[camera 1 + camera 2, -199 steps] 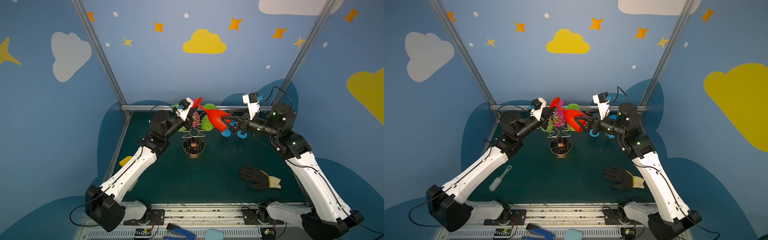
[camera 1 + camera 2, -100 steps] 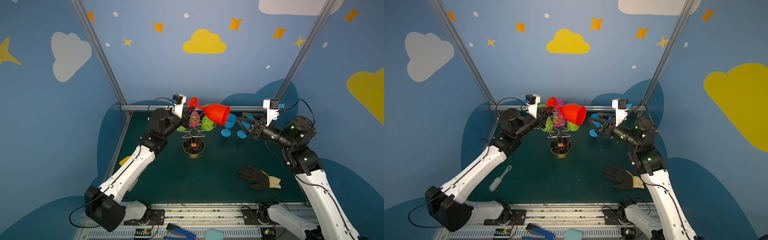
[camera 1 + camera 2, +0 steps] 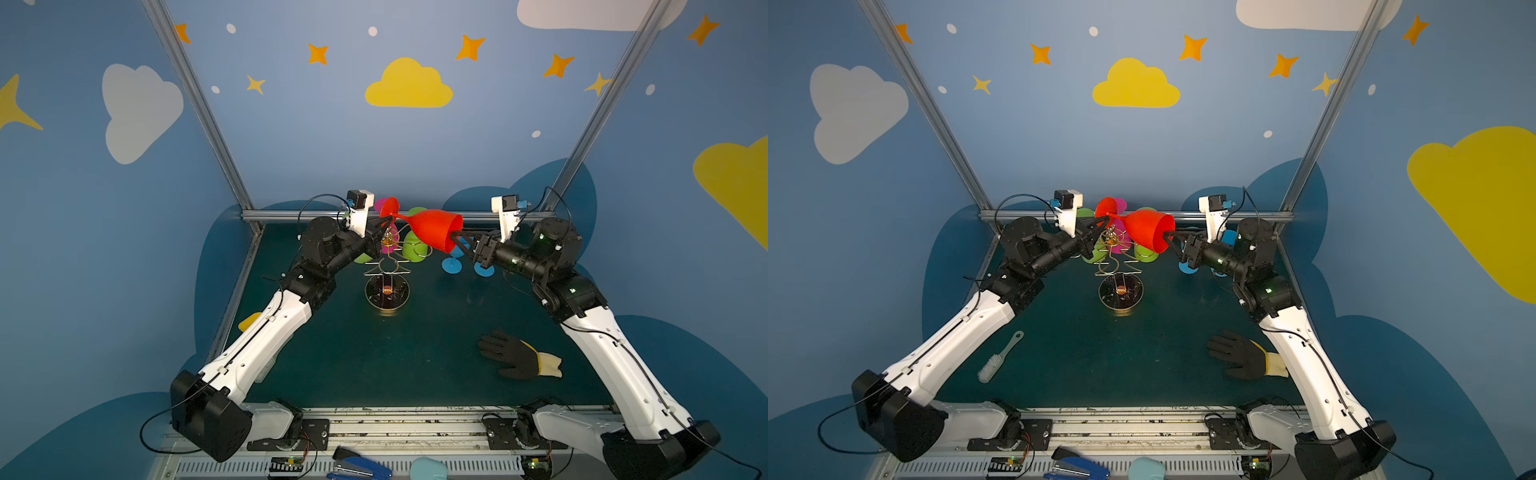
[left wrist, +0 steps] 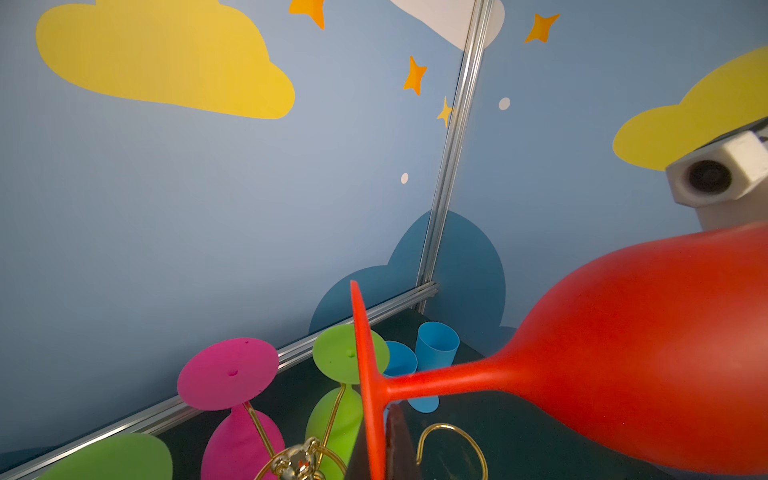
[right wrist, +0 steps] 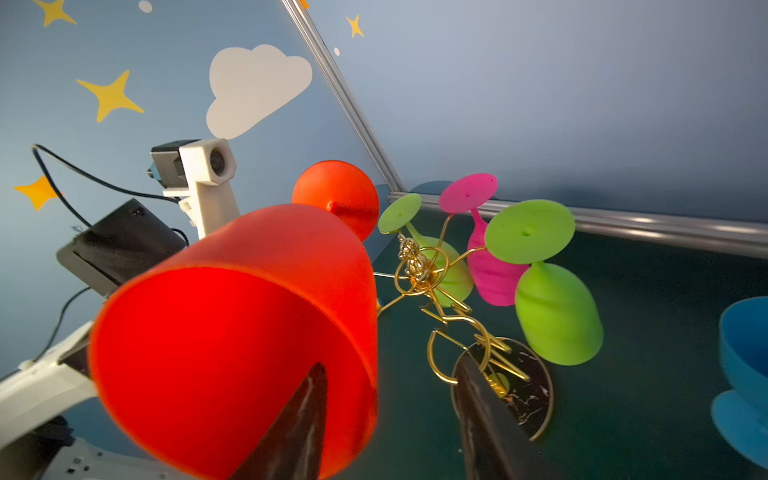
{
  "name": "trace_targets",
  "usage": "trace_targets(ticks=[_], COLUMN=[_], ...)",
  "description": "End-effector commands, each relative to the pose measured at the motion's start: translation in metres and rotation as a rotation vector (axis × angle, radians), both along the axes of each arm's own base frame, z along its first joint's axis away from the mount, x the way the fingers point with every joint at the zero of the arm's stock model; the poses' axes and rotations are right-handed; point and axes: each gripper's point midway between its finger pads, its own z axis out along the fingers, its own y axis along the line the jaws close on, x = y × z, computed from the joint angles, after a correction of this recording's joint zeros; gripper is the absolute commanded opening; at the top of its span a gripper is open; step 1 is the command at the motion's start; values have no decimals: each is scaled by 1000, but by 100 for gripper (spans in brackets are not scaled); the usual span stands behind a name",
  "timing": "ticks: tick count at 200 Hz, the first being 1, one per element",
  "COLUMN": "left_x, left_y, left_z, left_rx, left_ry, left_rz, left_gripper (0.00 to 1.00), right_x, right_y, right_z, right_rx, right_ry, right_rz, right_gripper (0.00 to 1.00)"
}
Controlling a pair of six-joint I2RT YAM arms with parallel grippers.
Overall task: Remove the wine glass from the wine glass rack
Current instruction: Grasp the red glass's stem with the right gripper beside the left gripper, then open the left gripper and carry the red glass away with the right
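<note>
The red wine glass (image 3: 436, 232) (image 3: 1148, 235) lies sideways in the air, above and just right of the top of the gold wire wine glass rack (image 3: 387, 270) (image 3: 1120, 286). My left gripper (image 3: 384, 230) (image 4: 376, 453) is shut on the glass's round foot. My right gripper (image 3: 455, 241) (image 5: 390, 365) is open at the rim of the red wine glass (image 5: 249, 332). One finger is inside the bowl and the other outside, with a gap to the wall. Green (image 5: 557, 311) and pink (image 5: 490, 274) glasses hang upside down on the rack (image 5: 419, 270).
Blue glasses (image 3: 453, 264) (image 4: 436, 340) stand at the back right, behind my right gripper. A black glove (image 3: 511, 357) lies front right. A white brush (image 3: 998, 357) lies front left. A blue stapler (image 3: 357, 465) sits on the front rail.
The right arm drew back to the right, then returned to the glass's rim, with its jaws narrowing. The left gripper swung the red glass to lie level.
</note>
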Motion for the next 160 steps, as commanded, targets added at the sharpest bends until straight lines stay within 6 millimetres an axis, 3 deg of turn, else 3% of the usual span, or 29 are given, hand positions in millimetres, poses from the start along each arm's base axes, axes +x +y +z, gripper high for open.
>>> trace_targets(ticks=[1, 68, 86, 98, 112, 119, 160], left_x=[-1, -4, -5, -5, -4, -4, 0], left_y=[1, 2, 3, 5, 8, 11, 42], left_z=[17, 15, 16, 16, 16, 17, 20], left_rx=[-21, -11, -10, -11, -13, -18, -76], left_ry=[-39, -63, -68, -70, -71, -73, -56], left_rz=[-2, -2, 1, 11, 30, 45, 170], left_gripper=[3, 4, 7, 16, 44, 53, 78], right_x=[-1, 5, 6, 6, 6, 6, -9], right_y=[5, 14, 13, 12, 8, 3, -46], right_z=[26, 28, 30, 32, 35, 37, 49], right_rx=[32, 46, 50, 55, 62, 65, 2], right_ry=[-68, -53, -54, -57, -64, -73, -143], right_rz=[4, 11, 5, -3, -22, -42, -204], right_gripper=[41, 0, 0, 0, 0, 0, 0])
